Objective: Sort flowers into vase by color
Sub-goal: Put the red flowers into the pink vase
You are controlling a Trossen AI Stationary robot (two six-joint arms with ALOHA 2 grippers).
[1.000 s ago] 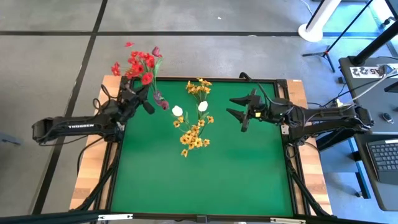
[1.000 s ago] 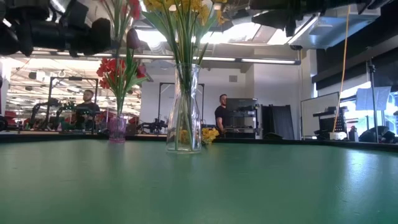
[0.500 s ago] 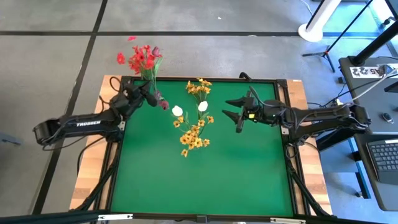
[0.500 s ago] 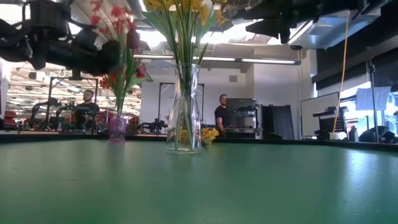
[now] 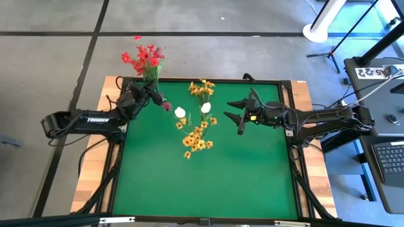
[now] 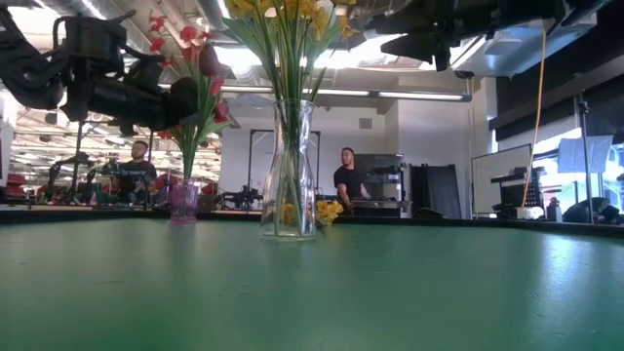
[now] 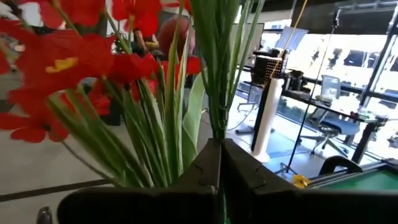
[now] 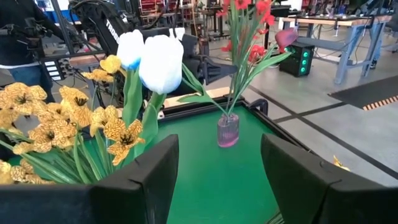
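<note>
My left gripper (image 5: 149,96) is at the table's far-left corner, shut on green stems topped by a red flower cluster (image 5: 144,57). The red blooms (image 7: 93,62) fill the upper left of the left wrist view. A small pink vase (image 8: 227,129) on the table holds red flowers and a dark-red bud (image 8: 285,37) by their stems. The clear vase (image 6: 288,185) in the middle holds yellow-orange clusters (image 5: 196,135) and white buds (image 8: 158,62). My right gripper (image 5: 235,111) hovers open to the right of the clear vase, touching nothing. My left gripper pinches a thin bundle of green stems (image 7: 217,127) between its two shut fingers (image 7: 202,171), below the leaves and blooms. The stems rise upright out of the hold. Their lower ends stand in the pink vase.
The green mat (image 5: 208,183) lies bare toward the near edge. A black frame (image 5: 297,176) borders the table. People (image 6: 346,180) stand in the room beyond the far edge. A laptop (image 5: 391,157) sits on a stand to the right of the table.
My left gripper has moved toward the far edge and come down, staying shut on the stems; the red cluster went with it out over the far-left corner. My right gripper drifted slightly toward the clear vase and stayed open.
</note>
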